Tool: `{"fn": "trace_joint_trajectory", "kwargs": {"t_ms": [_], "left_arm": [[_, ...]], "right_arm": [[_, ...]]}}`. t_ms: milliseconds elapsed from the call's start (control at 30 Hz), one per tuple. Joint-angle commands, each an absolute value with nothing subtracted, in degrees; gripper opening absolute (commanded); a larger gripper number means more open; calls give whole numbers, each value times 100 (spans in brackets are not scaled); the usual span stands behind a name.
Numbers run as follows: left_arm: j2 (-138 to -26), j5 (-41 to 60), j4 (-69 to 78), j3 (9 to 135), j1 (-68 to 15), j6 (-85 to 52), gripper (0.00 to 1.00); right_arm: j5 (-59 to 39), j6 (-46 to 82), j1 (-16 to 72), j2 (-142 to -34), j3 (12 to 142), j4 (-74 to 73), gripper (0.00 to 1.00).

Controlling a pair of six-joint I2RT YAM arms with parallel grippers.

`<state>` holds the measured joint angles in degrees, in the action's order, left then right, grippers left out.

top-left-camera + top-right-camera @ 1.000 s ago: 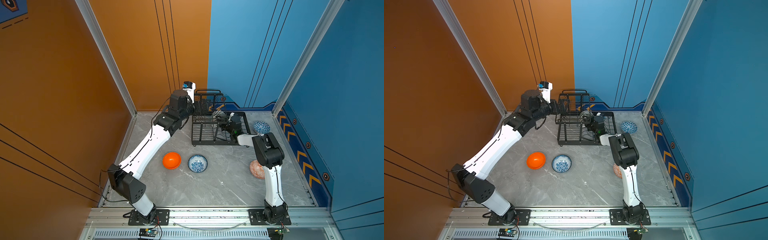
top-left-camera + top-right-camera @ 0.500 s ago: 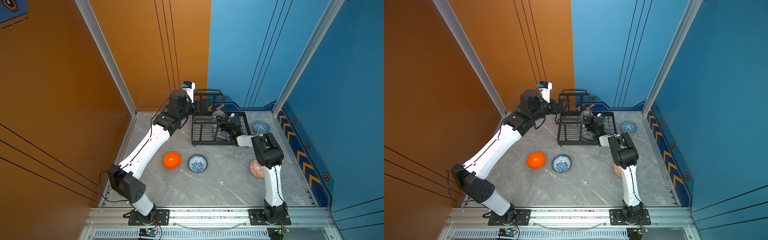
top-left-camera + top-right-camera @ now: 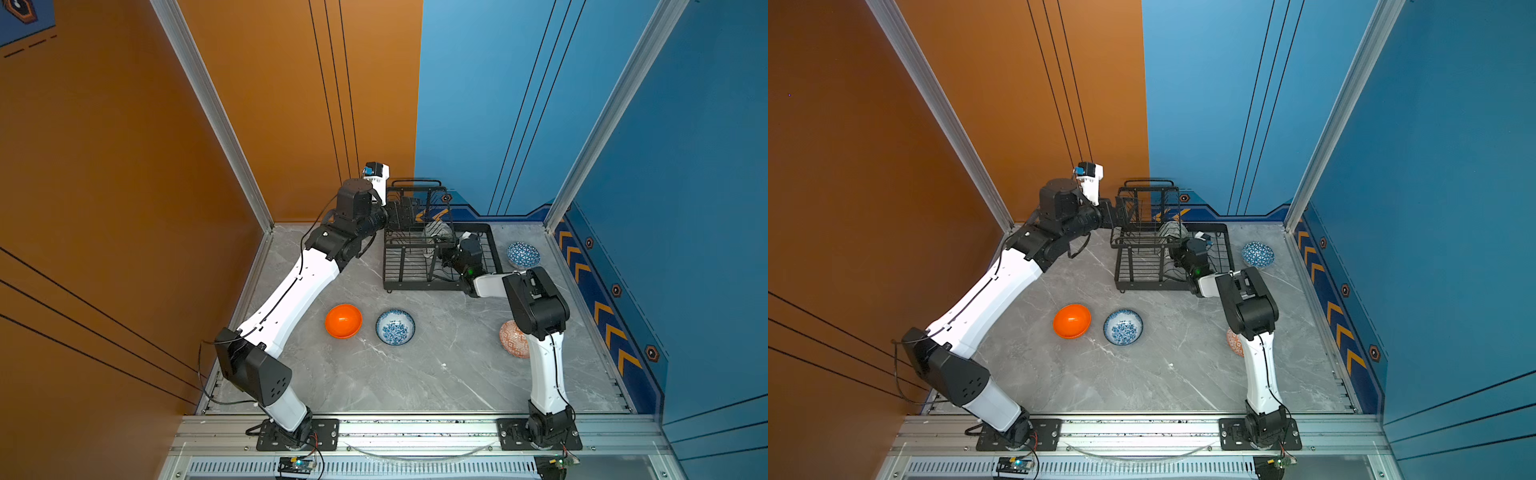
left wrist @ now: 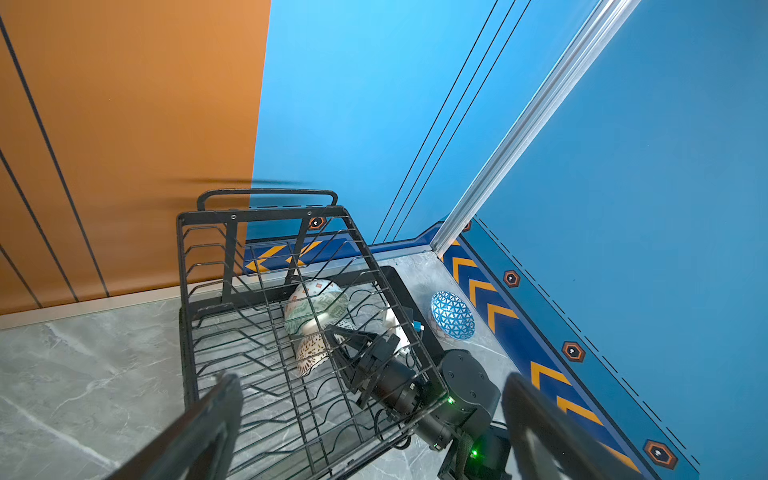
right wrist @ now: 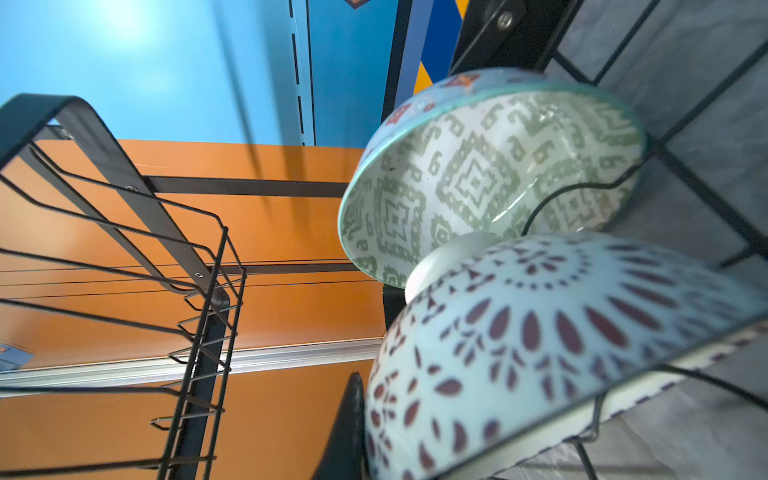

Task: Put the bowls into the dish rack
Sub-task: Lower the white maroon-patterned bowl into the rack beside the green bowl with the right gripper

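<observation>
- Barely any change this past second; my right hand (image 4: 338, 336) stays clamped on the dark-lattice bowl (image 4: 309, 353), low in the dish rack (image 3: 424, 286)
- left hand (image 4: 369, 378) open, empty; release comes next, I judge

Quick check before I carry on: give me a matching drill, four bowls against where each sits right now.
1 orange bowl
2 green bowl
3 triangle bowl
4 dark-patterned bowl

a on edge in the rack, ungripped
b on the table, right of the rack
c in the rack, pinched by the right gripper
d on the table, beside the flowered bowl

Pairs: 1-d, 2-a, 3-b, 4-c
</observation>
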<state>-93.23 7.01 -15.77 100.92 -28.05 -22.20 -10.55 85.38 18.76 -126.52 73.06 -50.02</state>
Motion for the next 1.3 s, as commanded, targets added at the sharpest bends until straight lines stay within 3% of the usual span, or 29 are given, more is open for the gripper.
{"fn": "trace_joint_trajectory", "kwargs": {"t_ms": [0,533,1267], "left_arm": [[-9250,812,-1544,10068,-2747,-2291,98],[-9037,673,-1401,9766,-2795,-2355,98],[-8973,642,-1355,9679,-2830,-2345,98]], "right_arm": [[-1092,8589,1977,-12281,7165,-4622,0],[-1212,8620,1996,-12286,7603,-3195,6],[-1310,8662,1921,-12160,7425,-3424,34]]}}
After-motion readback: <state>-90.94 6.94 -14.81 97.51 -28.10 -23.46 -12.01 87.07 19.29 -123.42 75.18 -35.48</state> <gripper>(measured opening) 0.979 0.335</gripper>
